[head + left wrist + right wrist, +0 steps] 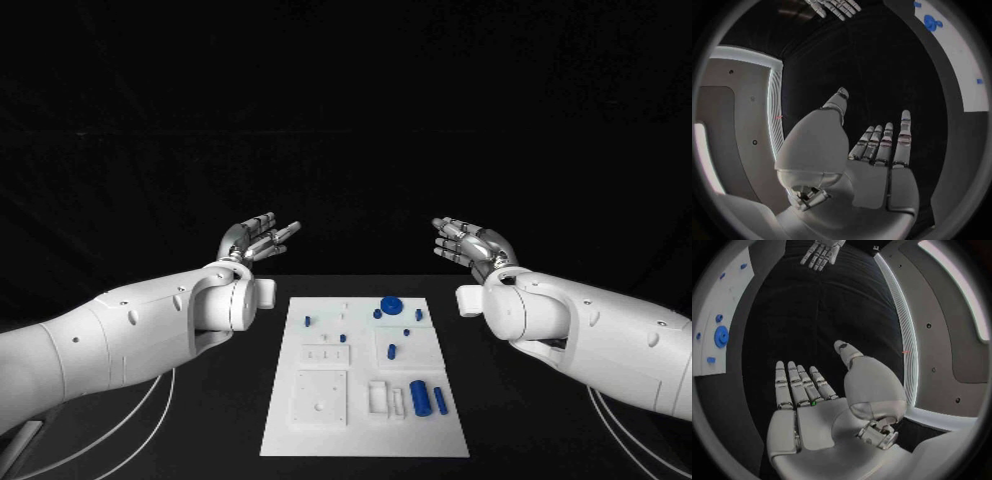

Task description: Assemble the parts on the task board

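Parts, small blue plastic pieces, lay scattered over the white rectangular task board [325, 440], which sat flat in the middle of the black table [216, 420]. Toward the board's far end rested a round blue disc [391, 303] with smaller blue pegs just beside it; nearer the board's near end lay a blue cylinder [420, 396] alongside a thinner blue rod [440, 402]. Beyond the board's far end, the silver left hand [257, 238] and the silver right hand [470, 242] hovered above the table, well apart from the board, fingertips pointing toward each other. Both hands held nothing, fingers extended and spread.
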Robot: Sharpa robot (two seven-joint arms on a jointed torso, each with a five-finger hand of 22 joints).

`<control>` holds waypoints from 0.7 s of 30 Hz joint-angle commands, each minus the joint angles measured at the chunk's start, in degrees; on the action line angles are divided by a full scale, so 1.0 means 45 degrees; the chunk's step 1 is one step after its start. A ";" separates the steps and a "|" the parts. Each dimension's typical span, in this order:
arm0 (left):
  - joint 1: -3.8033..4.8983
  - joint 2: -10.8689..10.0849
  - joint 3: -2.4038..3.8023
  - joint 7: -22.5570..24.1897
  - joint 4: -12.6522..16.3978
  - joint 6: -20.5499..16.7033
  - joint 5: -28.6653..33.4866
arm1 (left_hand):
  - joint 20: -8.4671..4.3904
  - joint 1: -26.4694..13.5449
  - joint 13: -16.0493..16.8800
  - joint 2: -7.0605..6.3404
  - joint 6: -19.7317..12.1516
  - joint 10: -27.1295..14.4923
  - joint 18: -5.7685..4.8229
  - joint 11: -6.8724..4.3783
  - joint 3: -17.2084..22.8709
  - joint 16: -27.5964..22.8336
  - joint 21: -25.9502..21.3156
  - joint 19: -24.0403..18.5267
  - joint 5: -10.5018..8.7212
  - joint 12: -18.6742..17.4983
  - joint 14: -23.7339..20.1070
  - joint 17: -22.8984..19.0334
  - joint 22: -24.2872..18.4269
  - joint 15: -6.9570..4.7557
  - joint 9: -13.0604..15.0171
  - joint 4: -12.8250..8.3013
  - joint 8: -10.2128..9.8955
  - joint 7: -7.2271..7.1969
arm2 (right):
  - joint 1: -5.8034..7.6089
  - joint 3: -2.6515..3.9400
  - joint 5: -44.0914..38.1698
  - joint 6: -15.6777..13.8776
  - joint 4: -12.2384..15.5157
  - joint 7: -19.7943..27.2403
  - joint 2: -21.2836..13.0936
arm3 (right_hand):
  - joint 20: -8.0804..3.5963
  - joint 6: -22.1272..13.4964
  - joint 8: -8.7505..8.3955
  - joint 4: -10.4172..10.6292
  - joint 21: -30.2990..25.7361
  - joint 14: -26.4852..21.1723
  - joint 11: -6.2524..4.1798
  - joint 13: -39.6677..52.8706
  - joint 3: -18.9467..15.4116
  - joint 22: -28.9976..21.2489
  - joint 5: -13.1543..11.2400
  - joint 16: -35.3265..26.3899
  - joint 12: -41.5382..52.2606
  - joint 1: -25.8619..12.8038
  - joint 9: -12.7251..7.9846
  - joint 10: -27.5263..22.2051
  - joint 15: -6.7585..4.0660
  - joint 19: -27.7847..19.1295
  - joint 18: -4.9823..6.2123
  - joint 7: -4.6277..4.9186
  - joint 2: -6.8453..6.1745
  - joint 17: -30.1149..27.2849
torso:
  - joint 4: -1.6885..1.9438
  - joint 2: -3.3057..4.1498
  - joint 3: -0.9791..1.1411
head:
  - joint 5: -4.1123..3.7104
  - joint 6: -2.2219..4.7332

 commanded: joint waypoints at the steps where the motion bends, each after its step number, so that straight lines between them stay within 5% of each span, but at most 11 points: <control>1: 0.0327 0.0237 -0.0174 -0.0953 -0.0657 0.1695 0.0339 | 0.0102 0.0633 0.0030 -0.0058 0.0265 0.0279 0.0307 0.0021 0.0065 0.0083 0.0077 0.0361 0.0103 0.0076 0.0291 0.0030 0.0044 0.0031 0.0036 0.0127 0.0083 0.0022 | 0.0158 0.0096 -0.1175 0.2872 -0.0593 -0.2055 0.0136 | 0.0087 0.0313 0.0095 -0.0069 0.0075 0.0346 0.0103 0.0029 0.0143 0.0034 0.0181 0.0102 0.0069 0.0630 0.0036 0.0331 0.0066 0.0307 0.0155 0.0496 -0.0021 0.0032 | -0.0002 -0.0001 0.0001 | 0.0000 0.0001; 6: 0.0665 0.0440 -0.0381 -0.1217 -0.1283 0.2114 0.0416 | 0.0101 0.0629 0.0030 -0.0051 0.0274 0.0276 0.0311 0.0043 0.0065 0.0084 0.0080 0.0383 0.0095 0.0076 0.0302 0.0030 0.0046 0.0027 0.0036 0.0119 0.0083 0.0042 | 0.0370 0.0244 -0.1550 0.3933 -0.1293 -0.2892 0.0273 | 0.0059 0.0367 0.0097 -0.0162 0.0086 0.0414 0.0112 0.0032 0.0111 0.0039 0.0158 0.0106 0.0073 0.0748 0.0038 0.0397 0.0079 0.0391 0.0132 0.0509 -0.0019 0.0035 | -0.0002 -0.0001 0.0001 | 0.0000 0.0001; 15: 0.0693 0.0300 -0.0398 -0.1194 -0.1201 0.2259 0.0364 | 0.0098 0.0648 0.0035 -0.0029 0.0362 0.0379 0.0313 0.0118 0.0066 0.0086 0.0082 0.0401 0.0087 0.0081 0.0332 0.0032 0.0047 0.0055 0.0041 0.0064 0.0089 0.0119 | 0.0438 0.0292 -0.2975 0.4001 -0.2040 -0.2970 0.0399 | -0.0183 0.1170 0.0137 -0.0812 0.0210 0.1296 0.0192 0.0085 0.0081 0.0105 0.0017 0.0147 0.0126 0.1610 0.0075 0.1520 0.0228 0.1392 -0.0055 0.0555 -0.0104 0.0074 | -0.0003 -0.0006 -0.0038 | 0.0084 0.0008; 18: 0.0693 0.0229 -0.0399 -0.1072 -0.1085 0.2269 0.0114 | 0.0095 0.0593 0.0041 0.0084 0.0490 0.0535 0.0319 0.0181 0.0054 0.0088 0.0089 0.0484 0.0075 0.0087 0.0430 0.0035 0.0053 0.0067 0.0045 -0.0073 0.0092 0.0184 | 0.0438 0.0292 -0.3880 0.3932 -0.2182 -0.2940 0.0476 | -0.0370 0.2301 0.0189 -0.0978 0.0518 0.2793 0.0069 0.0165 0.0103 0.0218 -0.0255 0.0215 0.0228 0.1975 0.0125 0.3115 0.0155 0.3028 -0.0061 0.0409 -0.0302 0.0135 | 0.0017 0.0033 -0.0040 | 0.0077 0.0005; 21: 0.0694 0.0091 -0.0399 -0.0891 -0.0876 0.2334 -0.0055 | 0.0040 0.0298 0.0088 0.0737 0.1224 0.1527 0.0405 0.0398 -0.0123 0.0115 0.0191 0.0923 0.0098 0.0136 0.1704 0.0085 0.0095 0.0204 0.0075 -0.0861 0.0117 0.0377 | 0.0438 0.0293 -0.5423 0.3683 -0.2343 -0.2735 0.0586 | -0.0684 0.4067 0.0297 -0.1189 0.0915 0.5325 -0.0226 0.0269 0.0293 0.0304 -0.0328 0.0361 0.0413 0.2272 0.0214 0.5546 -0.0204 0.4595 -0.0043 0.0217 -0.0397 0.0257 | 0.0068 0.0091 -0.0041 | 0.0027 0.0009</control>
